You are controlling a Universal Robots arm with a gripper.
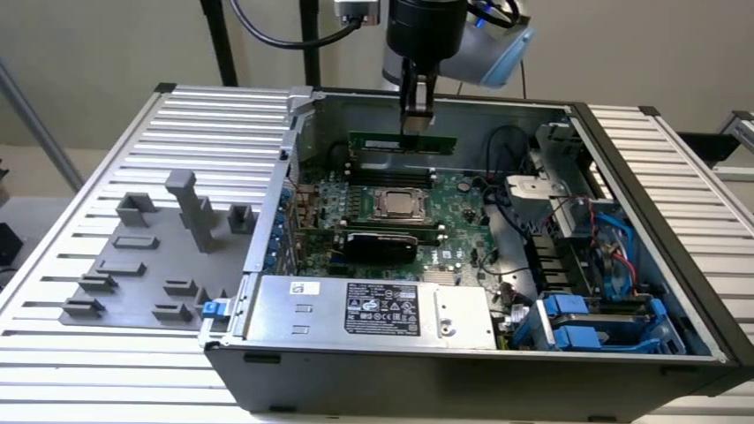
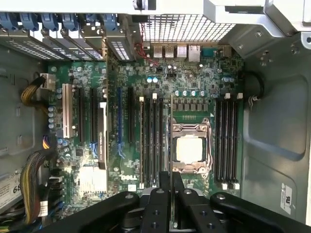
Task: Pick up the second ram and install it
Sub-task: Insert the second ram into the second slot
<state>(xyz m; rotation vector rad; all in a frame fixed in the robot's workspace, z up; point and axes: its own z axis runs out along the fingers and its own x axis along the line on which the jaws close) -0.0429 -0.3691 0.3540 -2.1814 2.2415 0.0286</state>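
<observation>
**Gripper.** In the exterior view the gripper (image 1: 415,128) hangs vertically above the open computer case (image 1: 659,203). Its fingers are pressed together on the top edge of the second ram (image 1: 374,141), pinching it near the middle of its length. In the wrist view the two fingertips sit tight together with only a thin sliver between them.

**Task item.** The second ram is held level, long edge down. It is held high over the motherboard (image 1: 460,199), on the near side of the processor (image 1: 401,205) as the exterior view looks. It lies in line with the dark memory slots (image 2: 153,141) that run alongside the processor socket. Its lower edge is well above the slots, not touching one.

**Surroundings.** The grey fixture blocks (image 1: 189,212) stand on the slatted table at the exterior view's left, well apart from the gripper. The power supply (image 1: 371,309) lies at the near end of the case.

**Progress, as judged.**
- The pick-up is complete, with the stick in the grip and clear of the fixture.
- The stick has been carried to the slot area and lined up with it, as far as can be seen.
- The stick is not yet seated, since it is held well above the board.
- The state of the slot latches cannot be made out.
- Whether a first stick already sits in a neighbouring slot cannot be told
</observation>
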